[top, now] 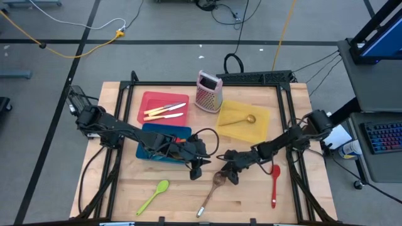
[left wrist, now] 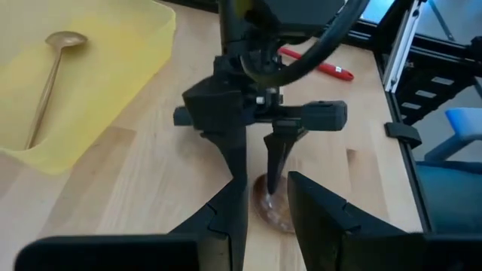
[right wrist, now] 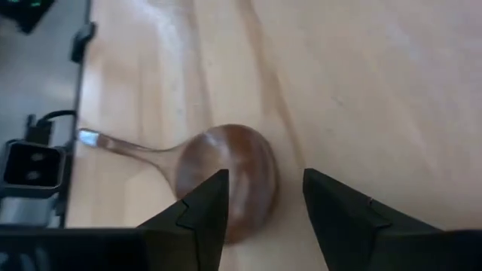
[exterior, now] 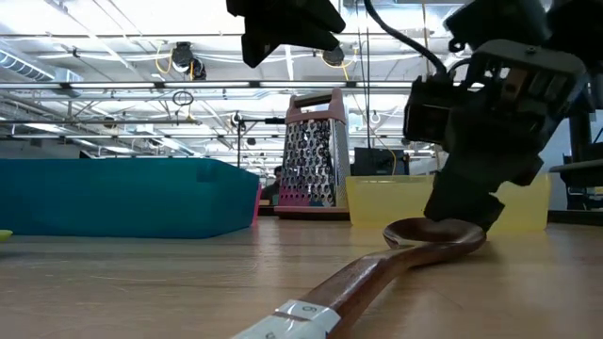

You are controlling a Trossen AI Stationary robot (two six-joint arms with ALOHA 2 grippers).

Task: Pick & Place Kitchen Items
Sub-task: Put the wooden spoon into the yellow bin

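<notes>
I am holding the right hand (top: 231, 176) low over the tabletop (top: 251, 201), its fingers (right wrist: 203, 211) spread and straddling the bowl of the wooden spoon (right wrist: 226, 177). The bowl is lying flat directly beneath the hand, between the fingertips, and I am not seeing them pinching it; the spoon's handle is running away from the hand toward the tabletop's front edge. Just beside the right hand I am keeping the left hand (top: 196, 169), fingers parted with nothing between them, pointing at the same spoon bowl. Beyond the right hand, a gold spoon (top: 242, 120) is lying in the yellow tray (top: 264, 129). The red spatula (top: 275, 182) is lying near the right hand's outer side. Behind the left hand the blue bin (top: 147, 150) is sitting, with cream-handled knives (top: 164, 112) in the red tray (top: 147, 99) farther back. A green spoon (top: 154, 196) is lying well apart from the left hand.
</notes>
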